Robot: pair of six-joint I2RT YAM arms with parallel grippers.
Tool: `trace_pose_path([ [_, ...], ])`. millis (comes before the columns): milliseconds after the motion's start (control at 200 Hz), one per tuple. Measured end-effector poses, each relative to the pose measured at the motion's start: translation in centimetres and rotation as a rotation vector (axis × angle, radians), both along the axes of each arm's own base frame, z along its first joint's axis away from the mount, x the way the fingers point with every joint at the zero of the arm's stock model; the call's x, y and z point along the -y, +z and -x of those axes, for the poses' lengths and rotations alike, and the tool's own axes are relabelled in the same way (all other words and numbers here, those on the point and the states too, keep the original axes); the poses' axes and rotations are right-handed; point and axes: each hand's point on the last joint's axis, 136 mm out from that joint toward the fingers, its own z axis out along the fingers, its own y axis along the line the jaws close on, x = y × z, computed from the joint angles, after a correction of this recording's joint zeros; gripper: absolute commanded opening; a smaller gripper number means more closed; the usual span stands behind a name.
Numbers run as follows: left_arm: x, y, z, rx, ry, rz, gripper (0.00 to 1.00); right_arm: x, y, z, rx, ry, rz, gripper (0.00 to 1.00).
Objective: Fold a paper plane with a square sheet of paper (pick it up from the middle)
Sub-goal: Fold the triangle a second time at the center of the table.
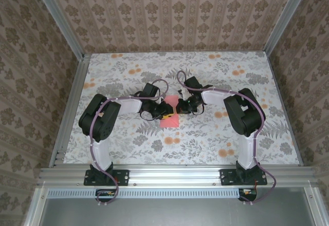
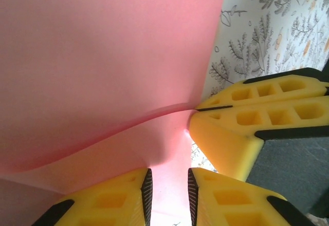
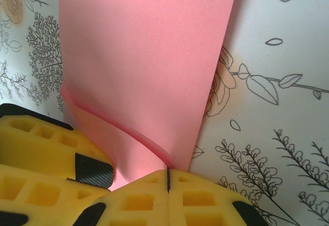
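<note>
I see the square sheet of paper [image 1: 170, 120] near the middle of the tabletop [image 1: 205, 144]. It is plain salmon-pink and doubled into a narrow strip running from 12 to 6 o'clock in the top view. It isn't lying flat. From the right wrist, one layer curls up over the other, and the fold's corner at 6 o'clock is pinched in the right gripper [image 3: 168, 177].

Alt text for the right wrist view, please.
The right gripper, jaws shut, pinches the near end of a folded salmon-pink sheet of paper that stretches away over a floral tablecloth. The left gripper's yellow fingers sit at lower left.
</note>
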Motion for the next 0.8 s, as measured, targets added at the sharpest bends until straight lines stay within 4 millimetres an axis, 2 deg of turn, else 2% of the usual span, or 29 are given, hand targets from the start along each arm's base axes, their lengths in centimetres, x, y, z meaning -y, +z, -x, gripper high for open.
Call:
trace_pose_path([
  [340, -0.3, -0.3, -0.1, 0.001, 0.01, -0.018, 0.27, 0.0, 0.1, -0.1, 0.002, 0.0, 0.0, 0.08],
  [570, -0.5, -0.6, -0.1, -0.007, 0.017, -0.04, 0.24, 0.3, 0.6, -0.3, 0.002, -0.027, 0.02, 0.23],
  [670, -0.6, -0.7, -0.1, -0.007, 0.021, -0.046, 0.24, 0.8, 2.0, -0.5, 0.036, -0.053, 0.034, 0.28],
  [800, -0.6, -0.7, -0.1, -0.008, 0.024, -0.049, 0.23, 1.5, 5.1, 0.1, 0.097, -0.075, 0.022, 0.27],
])
